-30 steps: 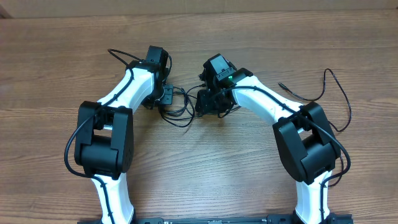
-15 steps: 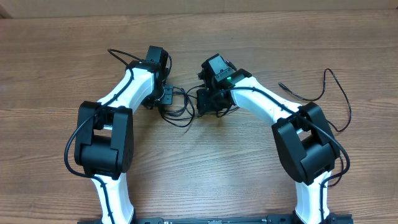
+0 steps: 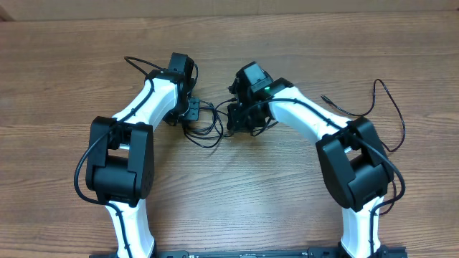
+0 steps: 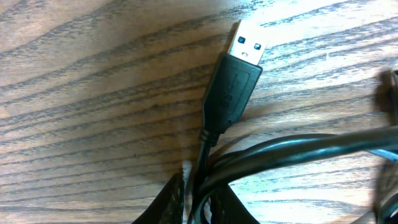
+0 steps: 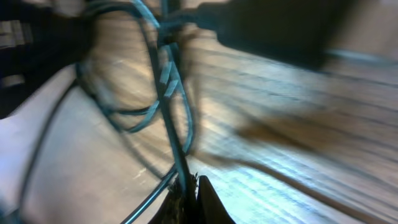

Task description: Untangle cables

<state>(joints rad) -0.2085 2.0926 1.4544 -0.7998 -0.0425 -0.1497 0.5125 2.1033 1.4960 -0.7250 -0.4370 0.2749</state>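
A small tangle of thin black cables (image 3: 209, 130) lies on the wooden table between my two grippers. In the left wrist view a USB plug (image 4: 240, 67) lies flat on the wood, and its cord runs down with other cable strands (image 4: 292, 151) into my left gripper (image 4: 198, 200), which is part open around them. My left gripper (image 3: 191, 113) sits at the tangle's left edge. At the right edge, my right gripper (image 3: 234, 117) is shut on one cable strand (image 5: 166, 93), pinched at its fingertips (image 5: 205, 202). That view is blurred.
A separate thin black cable (image 3: 391, 100) lies loose at the far right, its small plug (image 3: 324, 98) pointing left near the right arm's (image 3: 308, 118) forearm. The left arm (image 3: 147, 104) stretches in from the bottom left. Bare wooden table (image 3: 237, 193) shows in front.
My right gripper has closed its fingers onto a cable strand at the tangle's right side. The left gripper stays as before.
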